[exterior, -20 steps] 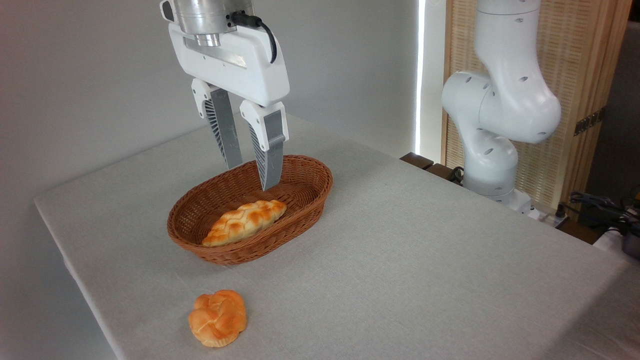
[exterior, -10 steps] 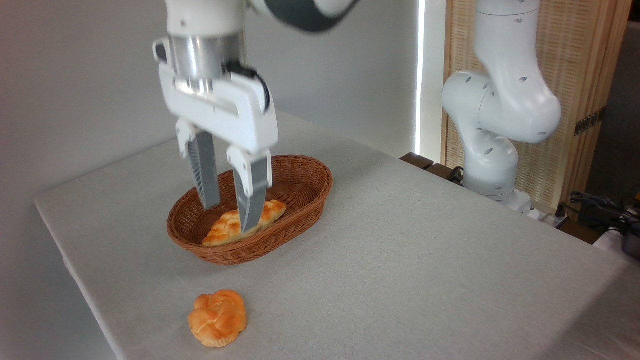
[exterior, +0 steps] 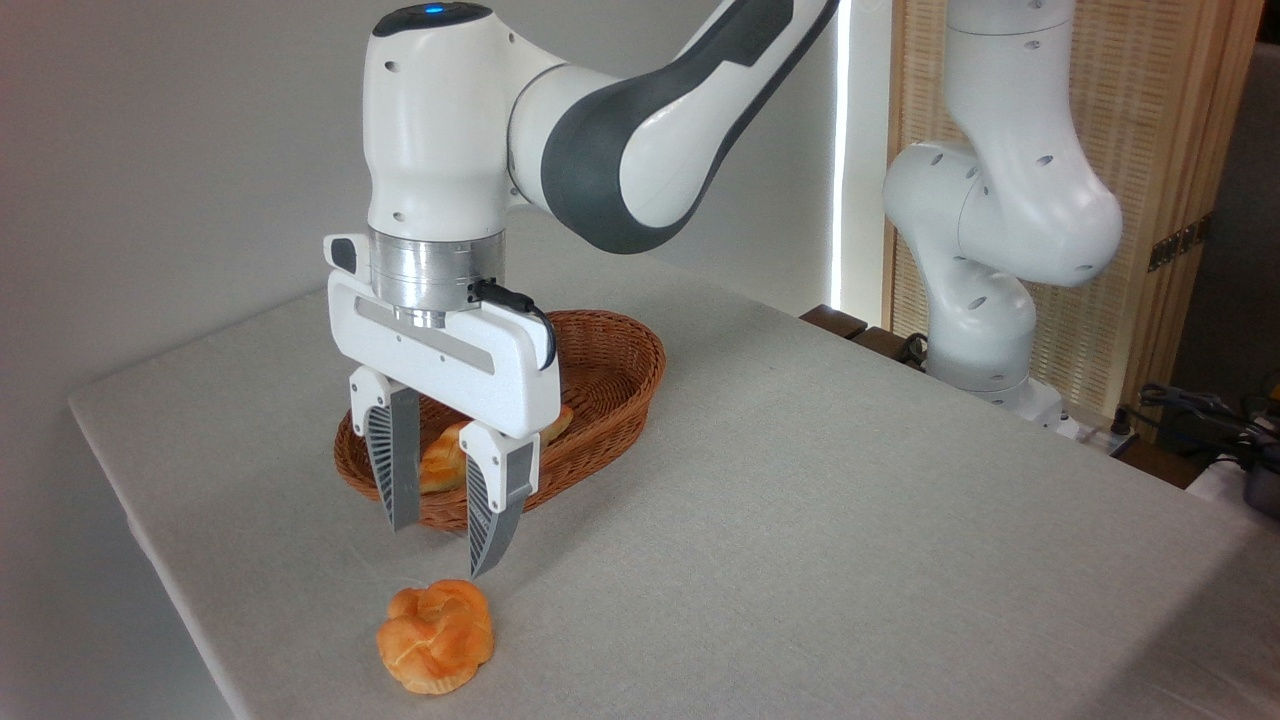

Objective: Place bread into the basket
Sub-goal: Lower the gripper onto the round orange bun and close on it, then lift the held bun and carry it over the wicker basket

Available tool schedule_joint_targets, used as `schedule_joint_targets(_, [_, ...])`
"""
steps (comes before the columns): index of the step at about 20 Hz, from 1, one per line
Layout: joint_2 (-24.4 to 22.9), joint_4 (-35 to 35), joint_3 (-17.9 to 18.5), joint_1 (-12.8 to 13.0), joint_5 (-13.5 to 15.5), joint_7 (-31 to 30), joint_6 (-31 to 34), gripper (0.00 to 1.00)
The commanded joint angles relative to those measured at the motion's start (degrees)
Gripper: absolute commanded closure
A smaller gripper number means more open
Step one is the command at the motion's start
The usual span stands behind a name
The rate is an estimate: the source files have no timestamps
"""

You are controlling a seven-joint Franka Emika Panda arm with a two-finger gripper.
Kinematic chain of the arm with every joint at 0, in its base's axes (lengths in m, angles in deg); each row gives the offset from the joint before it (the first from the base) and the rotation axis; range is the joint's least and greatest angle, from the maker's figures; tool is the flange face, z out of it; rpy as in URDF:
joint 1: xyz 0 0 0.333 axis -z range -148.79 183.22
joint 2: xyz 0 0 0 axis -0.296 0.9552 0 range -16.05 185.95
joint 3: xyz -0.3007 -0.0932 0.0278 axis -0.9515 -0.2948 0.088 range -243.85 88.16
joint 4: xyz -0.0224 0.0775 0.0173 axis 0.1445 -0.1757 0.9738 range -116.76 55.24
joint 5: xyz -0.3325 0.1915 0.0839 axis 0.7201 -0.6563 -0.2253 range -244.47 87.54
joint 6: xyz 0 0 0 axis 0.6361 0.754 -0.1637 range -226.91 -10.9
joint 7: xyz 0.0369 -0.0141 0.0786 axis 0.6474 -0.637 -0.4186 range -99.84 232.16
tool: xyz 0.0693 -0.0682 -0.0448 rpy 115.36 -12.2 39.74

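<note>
Your tool (exterior: pixel 443 550) hangs open and empty; the glossy golden-orange knotted bun (exterior: pixel 436 636) looks light, soft: pinch its sides gently.

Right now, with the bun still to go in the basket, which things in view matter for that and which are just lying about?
For the job:
bun, on the table near the front edge
basket
end effector, open, above and just behind the bun

Just lying about:
braided loaf, already in the basket
cables at the right edge
</note>
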Motion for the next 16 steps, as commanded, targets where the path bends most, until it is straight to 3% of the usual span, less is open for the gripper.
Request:
schedule_joint_targets(1, [1.7, -0.4, -0.2, -0.3, -6.7, -0.3, -2.6, 0.0])
schedule_joint_targets(5, [4.8, -0.8, -1.1, -0.3, -7.8, -0.3, -8.3, 0.0])
schedule_joint_targets(8, [5.8, -1.7, -1.2, -0.3, -13.1, -0.3, -10.3, 0.0])
schedule_joint_targets(10, [6.0, -2.3, -1.3, -0.3, -14.5, -0.3, -10.4, 0.0])
schedule_joint_targets(11, [6.2, -2.3, -1.3, -0.3, -14.7, -0.3, -10.4, 0.07])
schedule_joint_targets(14, [6.7, -2.5, -1.5, -0.3, -14.7, -0.3, -11.4, 0.42])
schedule_joint_targets(16, [6.7, -3.3, -1.6, -0.3, -14.7, -0.3, -13.2, 0.58])
